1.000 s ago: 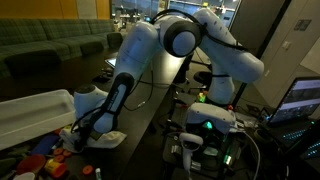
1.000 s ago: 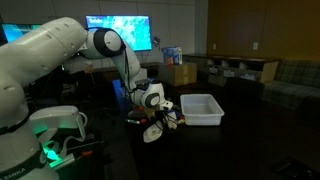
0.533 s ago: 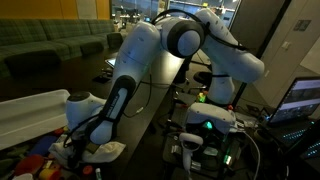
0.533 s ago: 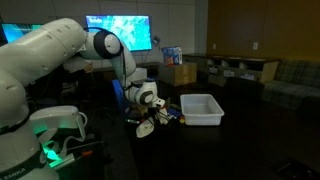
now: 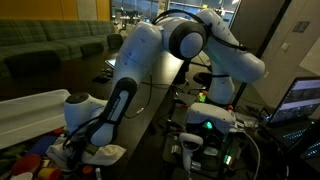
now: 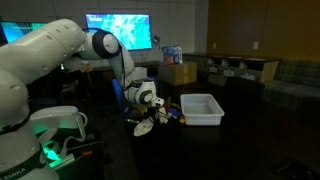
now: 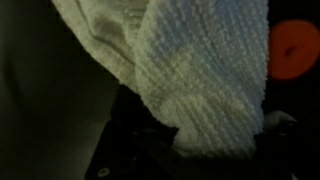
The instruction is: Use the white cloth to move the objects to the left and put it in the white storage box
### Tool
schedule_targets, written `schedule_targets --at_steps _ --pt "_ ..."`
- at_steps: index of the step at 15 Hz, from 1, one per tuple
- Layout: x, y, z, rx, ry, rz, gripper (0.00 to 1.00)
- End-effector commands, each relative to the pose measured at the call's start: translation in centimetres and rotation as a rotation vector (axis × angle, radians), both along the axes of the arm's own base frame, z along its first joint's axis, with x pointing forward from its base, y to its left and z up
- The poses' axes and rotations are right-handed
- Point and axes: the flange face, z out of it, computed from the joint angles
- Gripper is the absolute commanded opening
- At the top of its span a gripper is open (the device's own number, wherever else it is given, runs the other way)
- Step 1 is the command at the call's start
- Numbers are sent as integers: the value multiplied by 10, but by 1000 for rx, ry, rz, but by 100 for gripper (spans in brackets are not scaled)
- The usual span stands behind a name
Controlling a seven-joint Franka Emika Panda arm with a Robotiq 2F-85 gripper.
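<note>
Your claw (image 5: 76,152) sits low over the dark surface (image 5: 145,135) in an exterior view, with the white cloth (image 5: 102,153) bunched just beside and under it. That low, pressed pose suits dragging the cloth as a sweeper. Coloured objects (image 5: 35,165) lie scattered near the cloth. The white storage box (image 5: 30,112) stands just behind them, handy for receiving the cloth later.

In an exterior view, the claw (image 6: 148,122) hangs near the white storage box (image 6: 203,107). The white cloth (image 6: 145,128) is a pale patch beneath it, and the coloured objects (image 6: 170,117) lie between cloth and box.

In the wrist view the white cloth (image 7: 200,70) fills most of the frame and narrows toward the bottom centre, as though pinched. The jaws show dark at the bottom, and the claw is closed on it. An orange disc (image 7: 297,50) shows at the edge, near the cloth.
</note>
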Motion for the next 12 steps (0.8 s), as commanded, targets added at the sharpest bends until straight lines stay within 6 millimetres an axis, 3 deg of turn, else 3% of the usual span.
schedule_targets --at_steps 1,12 --pt "15 -40 -3 -82 -30 2 9" --pt "67 -153 4 -259 -109 -83 9"
